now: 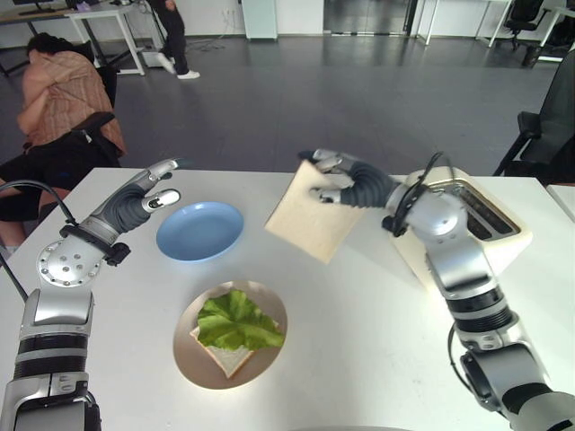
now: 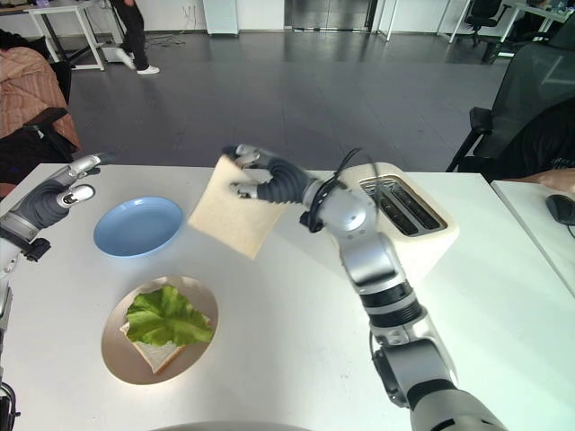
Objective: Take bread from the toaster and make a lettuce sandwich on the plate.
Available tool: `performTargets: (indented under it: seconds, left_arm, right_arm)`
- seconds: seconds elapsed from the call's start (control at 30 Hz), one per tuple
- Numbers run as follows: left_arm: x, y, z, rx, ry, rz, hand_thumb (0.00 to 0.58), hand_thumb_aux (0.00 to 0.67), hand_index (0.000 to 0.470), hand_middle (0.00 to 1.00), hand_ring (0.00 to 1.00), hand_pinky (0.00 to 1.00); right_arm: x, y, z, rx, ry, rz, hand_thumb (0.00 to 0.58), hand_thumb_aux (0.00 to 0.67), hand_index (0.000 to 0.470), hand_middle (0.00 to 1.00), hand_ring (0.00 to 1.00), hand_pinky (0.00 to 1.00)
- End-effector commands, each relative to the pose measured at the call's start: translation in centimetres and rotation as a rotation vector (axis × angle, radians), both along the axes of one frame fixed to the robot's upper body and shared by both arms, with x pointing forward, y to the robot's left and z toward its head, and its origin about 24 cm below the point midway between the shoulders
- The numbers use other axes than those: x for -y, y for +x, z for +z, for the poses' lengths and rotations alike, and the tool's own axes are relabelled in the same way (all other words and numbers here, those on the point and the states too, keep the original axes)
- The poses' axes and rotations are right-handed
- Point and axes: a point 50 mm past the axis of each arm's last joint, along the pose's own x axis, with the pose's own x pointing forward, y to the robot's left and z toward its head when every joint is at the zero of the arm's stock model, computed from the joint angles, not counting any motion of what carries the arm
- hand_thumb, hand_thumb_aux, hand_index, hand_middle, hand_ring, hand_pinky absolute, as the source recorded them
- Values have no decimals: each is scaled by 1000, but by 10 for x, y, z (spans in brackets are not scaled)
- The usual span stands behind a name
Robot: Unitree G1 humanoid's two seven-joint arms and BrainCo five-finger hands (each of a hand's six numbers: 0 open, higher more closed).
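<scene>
**Bread in the air, lettuce waiting on the plate**

Think of the white table (image 1: pixel 359 359) as a clock, with 6 nearest the robot and 12 on the far side.

The right hand (image 1: pixel 350 184) is up in the air near the middle of the table. Its fingers are mostly open, holding the top edge of a slice of bread (image 1: pixel 310 224). The slice hangs tilted, with one corner pointing down. It does not touch the table.

The toaster (image 2: pixel 422 224) stands at about 2 o'clock. It is cream colored, and its slots face up. The right arm crosses in front of the toaster and hides part of its near side.

The tan plate (image 1: pixel 190 355) sits at about 7 o'clock. A second slice of bread (image 1: pixel 229 357) lies flat on it. A green lettuce leaf (image 1: pixel 238 321) lies on top of that slice and covers most of it. The held slice is at about 1 o'clock from this plate and well above it.

A blue plate (image 1: pixel 199 231) lies at about 10 o'clock, close to the tan plate but not touching it. It is at 9 o'clock from the held slice.

The left hand (image 1: pixel 144 202) hangs over the table at about 9 o'clock, just beside the blue plate. Its fingers are stretched out and apart, and it holds nothing.

A black chair (image 1: pixel 548 126) stands past the table at about 2 o'clock.
</scene>
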Motion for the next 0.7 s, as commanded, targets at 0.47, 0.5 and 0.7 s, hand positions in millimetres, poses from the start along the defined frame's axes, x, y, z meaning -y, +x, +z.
performTargets:
  seconds: [0.47,0.5,0.7]
  left_arm:
    - [0,-2,2,3,8,5,0,0,0,0,0,0]
    - [1,-2,2,2,8,6,0,0,0,0,0,0]
    - [2,-3,-2,-5,6,3,0,0,0,0,0,0]
  right_arm:
    - [-85,-25,-76,-306,47,165,580,670,470,0,0,0]
    - [-88,-25,-77,-316,60,163,580,670,470,0,0,0]
    - [-102,-29,-91,-379,52,186,580,670,470,0,0,0]
